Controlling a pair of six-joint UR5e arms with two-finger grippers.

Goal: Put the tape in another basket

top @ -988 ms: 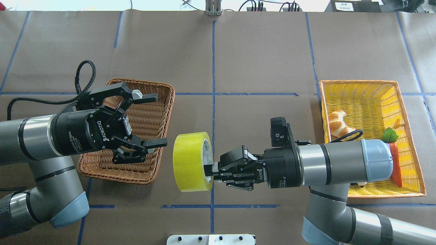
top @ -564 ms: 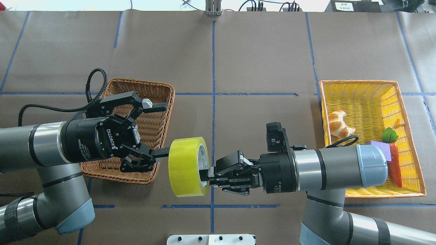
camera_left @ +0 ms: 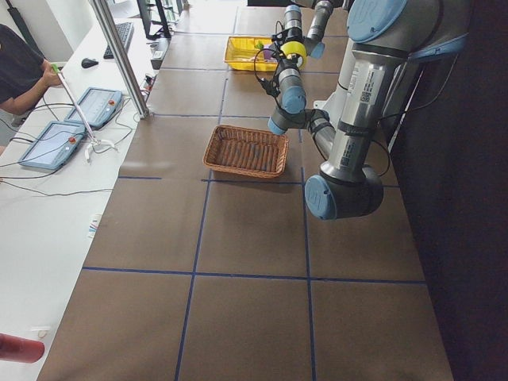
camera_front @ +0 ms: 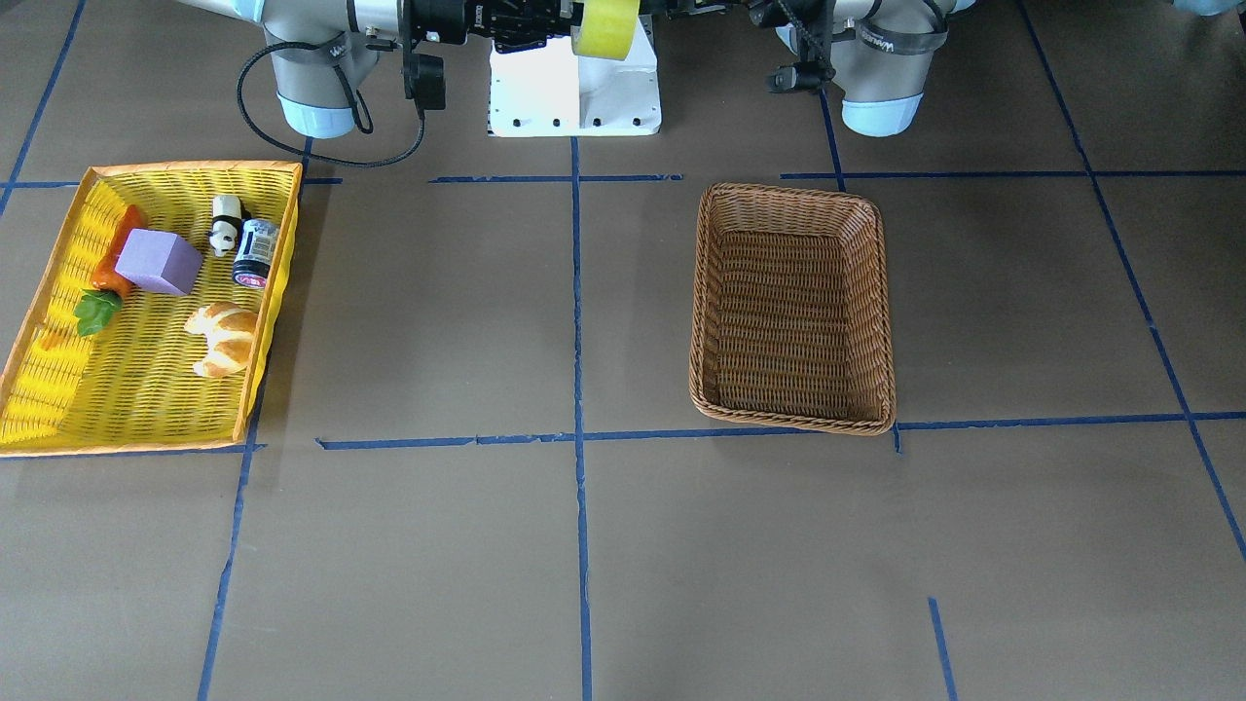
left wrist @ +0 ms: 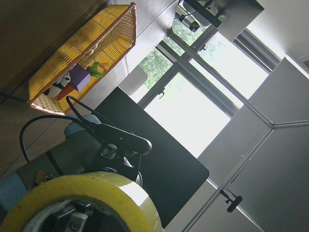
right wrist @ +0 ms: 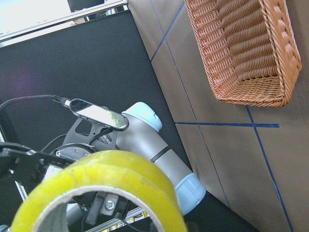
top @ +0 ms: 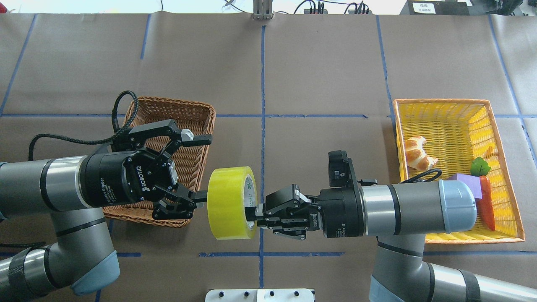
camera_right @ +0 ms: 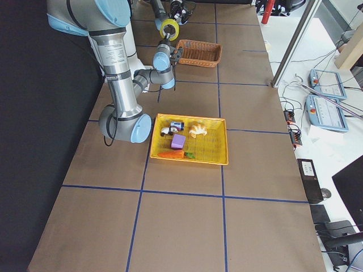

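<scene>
The yellow tape (top: 228, 202) hangs on edge in the air over the table's middle, its core facing sideways. My right gripper (top: 251, 214) is shut on the tape's wall from the right. My left gripper (top: 207, 167) is open just left of the tape; its lower finger (top: 197, 195) reaches the roll's left rim and its upper finger stands over the brown wicker basket (top: 168, 108). I cannot tell if the finger touches the tape. The basket (camera_front: 790, 192) holds nothing. The tape fills the bottom of the left wrist view (left wrist: 82, 193) and the right wrist view (right wrist: 106, 179).
A yellow plastic basket (top: 440, 101) at the right holds a croissant (top: 415, 153), a purple block (top: 465, 182) and a carrot (top: 486, 201); the front view also shows a panda toy (camera_front: 226, 234) and a small jar (camera_front: 255, 253) in it. The white robot base (top: 260, 295) is at the near edge.
My left gripper has moved right, up to the tape's left side, still open. My right gripper carried the tape a little left, then held still.
</scene>
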